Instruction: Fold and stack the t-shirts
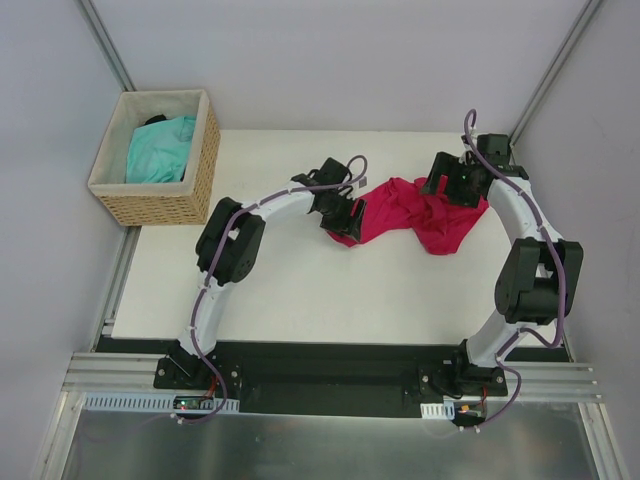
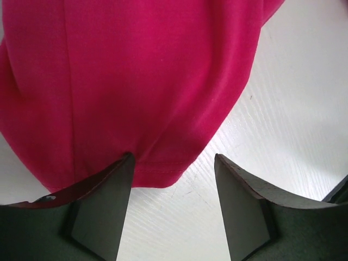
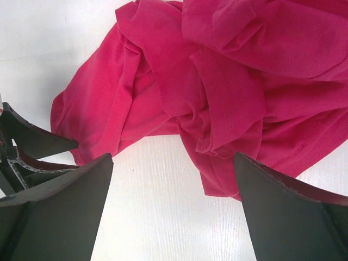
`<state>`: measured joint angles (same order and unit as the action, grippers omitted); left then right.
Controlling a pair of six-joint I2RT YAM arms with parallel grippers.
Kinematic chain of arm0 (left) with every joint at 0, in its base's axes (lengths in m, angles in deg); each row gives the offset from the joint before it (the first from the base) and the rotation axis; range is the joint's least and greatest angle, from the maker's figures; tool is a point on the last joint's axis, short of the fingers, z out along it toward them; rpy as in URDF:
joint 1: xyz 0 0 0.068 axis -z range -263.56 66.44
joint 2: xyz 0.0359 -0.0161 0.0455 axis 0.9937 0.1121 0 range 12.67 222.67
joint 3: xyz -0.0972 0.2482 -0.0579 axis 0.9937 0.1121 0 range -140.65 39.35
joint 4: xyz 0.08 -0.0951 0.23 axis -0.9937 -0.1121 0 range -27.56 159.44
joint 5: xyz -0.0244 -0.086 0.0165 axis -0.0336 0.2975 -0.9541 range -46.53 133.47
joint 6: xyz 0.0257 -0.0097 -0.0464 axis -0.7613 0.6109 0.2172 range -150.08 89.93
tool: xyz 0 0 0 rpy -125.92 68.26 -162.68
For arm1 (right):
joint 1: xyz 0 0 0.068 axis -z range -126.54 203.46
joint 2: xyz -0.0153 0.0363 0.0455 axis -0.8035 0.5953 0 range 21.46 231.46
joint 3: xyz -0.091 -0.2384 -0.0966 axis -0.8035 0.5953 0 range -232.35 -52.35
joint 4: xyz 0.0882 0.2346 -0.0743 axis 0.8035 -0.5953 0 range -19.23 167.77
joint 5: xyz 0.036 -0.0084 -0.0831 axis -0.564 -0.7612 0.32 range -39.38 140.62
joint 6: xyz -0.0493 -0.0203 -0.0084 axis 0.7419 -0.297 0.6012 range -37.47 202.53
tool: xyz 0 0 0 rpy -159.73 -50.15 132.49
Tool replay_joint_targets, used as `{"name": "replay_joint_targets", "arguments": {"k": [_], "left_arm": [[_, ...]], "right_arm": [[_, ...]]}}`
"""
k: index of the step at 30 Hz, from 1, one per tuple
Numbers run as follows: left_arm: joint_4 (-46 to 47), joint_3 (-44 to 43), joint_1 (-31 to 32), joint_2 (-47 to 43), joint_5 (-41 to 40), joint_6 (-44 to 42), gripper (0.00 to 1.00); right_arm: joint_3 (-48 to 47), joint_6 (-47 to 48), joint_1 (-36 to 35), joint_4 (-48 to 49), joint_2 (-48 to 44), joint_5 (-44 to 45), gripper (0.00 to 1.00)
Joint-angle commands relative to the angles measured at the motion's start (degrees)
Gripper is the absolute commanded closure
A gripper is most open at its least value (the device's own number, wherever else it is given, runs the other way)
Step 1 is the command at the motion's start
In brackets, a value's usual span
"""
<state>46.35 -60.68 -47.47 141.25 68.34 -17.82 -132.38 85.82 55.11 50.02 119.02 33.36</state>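
Crimson-pink t-shirt (image 1: 400,210): crumpled in a heap mid-tabletop (image 1: 300,290), not yet spread flat. At its left hem, left fingers (image 2: 98,217) partly spread, clamping nothing, bare tabletop showing between. Over its right side, right fingers (image 3: 288,217) spread wide, empty. Farther back, at the far-left corner, turquoise t-shirt (image 1: 160,150) bunched inside the wicker basket (image 1: 160,205). Judged barely begun: no fold made, nothing stacked, both tees left to do.

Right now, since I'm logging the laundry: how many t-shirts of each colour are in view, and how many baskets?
Crimson-pink t-shirt: 1
Turquoise t-shirt: 1
Wicker basket: 1
Total: 3
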Motion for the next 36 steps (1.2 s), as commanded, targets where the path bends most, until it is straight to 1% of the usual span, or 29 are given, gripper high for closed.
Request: {"name": "replay_joint_targets", "arguments": {"k": [1,3,4,5,6,7,8,9,10,11,15,18,19,20,21,22,23,24,25,27,29,31,33,34,35,36], "left_arm": [[-8.87,-1.12,0.73,1.41,-9.54,-2.32,0.39],[-12.49,-3.23,0.73,3.08,-14.2,-2.76,0.41],[-13.9,-3.33,0.73,3.43,-16.4,-3.02,0.42],[-15.39,-3.07,0.73,4.13,-21.21,-3.2,0.45],[-15.84,-2.11,0.73,4.4,-23.0,-3.63,0.46],[-15.93,-1.67,0.73,5.01,-24.58,-3.81,0.49],[-16.71,-1.14,0.73,5.28,-25.82,-3.9,0.55],[-16.2,-0.79,0.29,4.94,-26.26,-3.38,0.64],[-16.28,-0.78,0.2,4.93,-26.53,-3.03,0.76],[-16.2,-1.04,0.12,5.11,-26.79,-2.76,1.0],[-17.33,-2.19,-0.24,3.71,-25.13,-2.32,1.0],[-18.48,-0.44,-1.64,-2.61,-24.95,1.19,1.0],[-18.83,0.09,-2.77,-6.8,-25.56,2.15,1.0],[-19.62,0.36,-3.31,-8.93,-27.04,4.16,1.0],[-22.49,-0.42,-3.75,-10.69,-29.93,5.49,1.0],[-25.22,-1.56,-5.06,-13.32,-36.4,7.33,1.0],[-27.86,-3.05,-5.77,-14.04,-39.25,11.26,1.0],[-29.97,-6.03,-6.64,-14.75,-40.76,12.78,1.0],[-34.0,-7.19,-7.35,-15.89,-43.38,14.45,1.0],[-36.05,-9.04,-8.85,-16.86,-44.37,16.75,1.0],[-38.51,-9.31,-9.03,-17.3,-47.78,17.8,1.0],[-39.92,-9.22,-9.29,-17.13,-48.33,17.89,1.0],[-40.72,-9.57,-9.38,-17.39,-46.49,16.85,1.0],[-40.72,-10.09,-9.38,-18.26,-45.44,16.32,1.0],[-40.54,-10.71,-9.38,-18.71,-44.3,15.62,0.95],[-40.28,-12.63,-9.38,-19.41,-42.81,15.18,0.89]], "right_arm": [[-2.68,0.05,-0.33,-1.52,-3.34,0.2,0.04],[-3.37,-0.04,-0.42,-1.52,-3.78,0.47,0.04],[-3.64,-0.21,-0.51,-1.69,-4.04,0.64,0.04],[-3.99,-0.39,-0.51,-1.78,-4.13,0.91,0.04],[-4.34,-0.39,-0.51,-1.96,-4.13,0.91,0.04],[-5.04,-0.39,-0.59,-2.39,-4.3,0.82,0.04],[-5.4,-0.22,-0.68,-2.57,-4.57,0.73,0.04],[-5.66,0.05,-0.68,-2.92,-4.74,0.73,0.04],[-6.1,0.57,-0.68,-3.54,-5.01,0.82,0.04],[-6.1,0.84,-0.68,-3.72,-5.62,0.82,0.04],[-6.1,0.84,-0.77,-4.07,-6.5,0.65,0.04],[-6.02,0.05,-0.95,-3.98,-6.33,-0.23,0.04],[-5.93,-0.12,-1.21,-3.81,-6.24,-0.5,0.04],[-5.84,-0.3,-1.3,-3.81,-6.15,-0.67,0.04],[-5.93,-0.39,-1.56,-3.81,-5.72,-0.85,0.04],[-6.01,-0.39,-1.56,-3.72,-5.36,-1.2,0.04],[-6.19,-0.39,-1.56,-3.72,-5.1,-1.29,0.04],[-6.37,-0.48,-2.69,-3.72,-4.84,-1.55,0.04],[-6.63,-0.56,-3.23,-3.8,-4.14,-1.81,0.04],[-7.5,-0.91,-3.93,-3.72,-3.61,-2.43,0.04],[-8.38,-1.0,-4.81,-3.54,-2.29,-2.96,0.04],[-9.96,-1.27,-5.34,-3.63,-1.41,-4.01,0.04],[-11.28,-1.79,-5.69,-5.2,0.61,-5.5,0.04],[-13.38,-2.06,-5.69,-6.34,1.57,-5.94,0.04],[-14.44,-2.49,-5.87,-7.75,3.93,-5.95,0.04],[-15.85,-2.76,-6.04,-11.33,5.0,-3.77,0.03]]}}
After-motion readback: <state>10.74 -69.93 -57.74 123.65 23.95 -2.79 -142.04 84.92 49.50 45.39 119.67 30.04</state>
